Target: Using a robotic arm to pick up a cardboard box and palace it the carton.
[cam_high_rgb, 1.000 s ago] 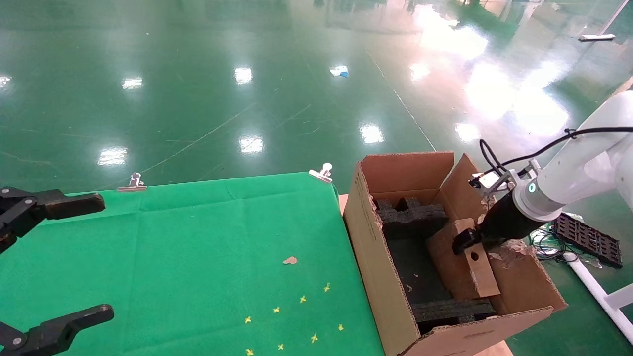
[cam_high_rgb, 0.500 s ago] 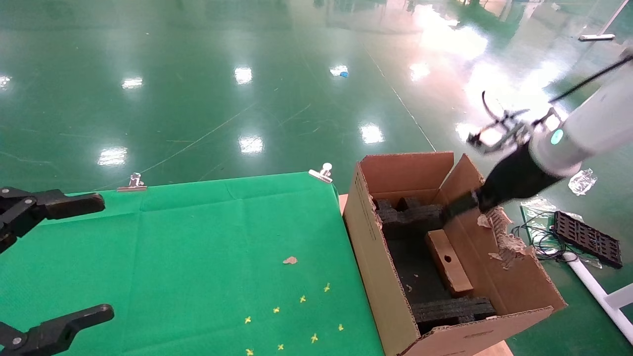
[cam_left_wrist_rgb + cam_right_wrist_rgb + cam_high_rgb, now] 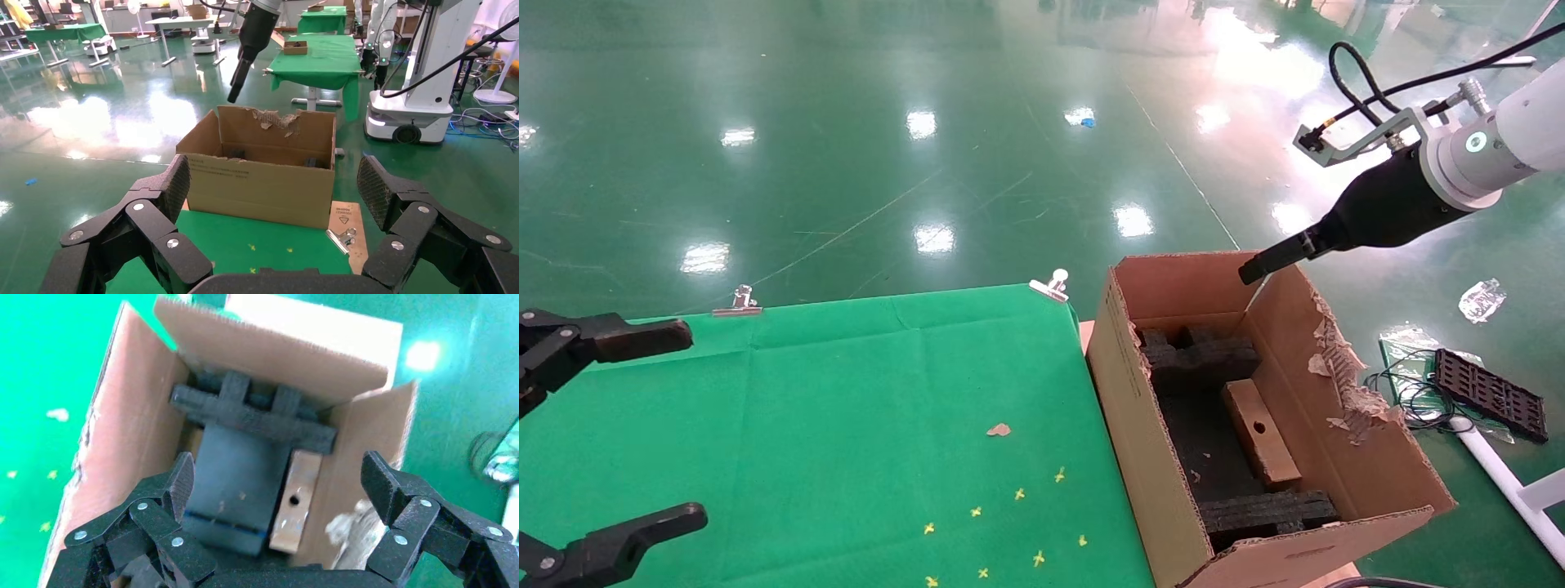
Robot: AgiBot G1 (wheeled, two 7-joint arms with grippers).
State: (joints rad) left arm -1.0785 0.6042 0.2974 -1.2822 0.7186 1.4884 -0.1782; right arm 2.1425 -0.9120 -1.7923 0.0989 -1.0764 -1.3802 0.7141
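Note:
The carton (image 3: pixel 1138 425) stands at the right edge of the green table, flaps up, its right flap torn. The small brown cardboard box (image 3: pixel 1261 445) lies inside it along the right wall, between two black foam inserts (image 3: pixel 1201 357). The white robotic arm (image 3: pixel 1528 114) holds my right gripper (image 3: pixel 1254 268) above the carton's far right corner, open and empty. In the right wrist view the open gripper (image 3: pixel 280 474) looks down on the cardboard box (image 3: pixel 295 508) in the carton (image 3: pixel 269 352). My left gripper (image 3: pixel 682 425) is parked open over the table's left side, and its open gripper (image 3: pixel 272 184) faces the carton (image 3: pixel 260 184).
A green cloth (image 3: pixel 846 392) covers the table, held by metal clips (image 3: pixel 1052 286) at its far edge. A cardboard scrap (image 3: pixel 999 429) and yellow marks lie on it. A black tray (image 3: pixel 1491 396) and cables lie on the floor to the right of the carton.
My right gripper let go of the cardboard box and rose out of the carton, up and back. The box settled flat against the carton's right wall. The left arm has not moved.

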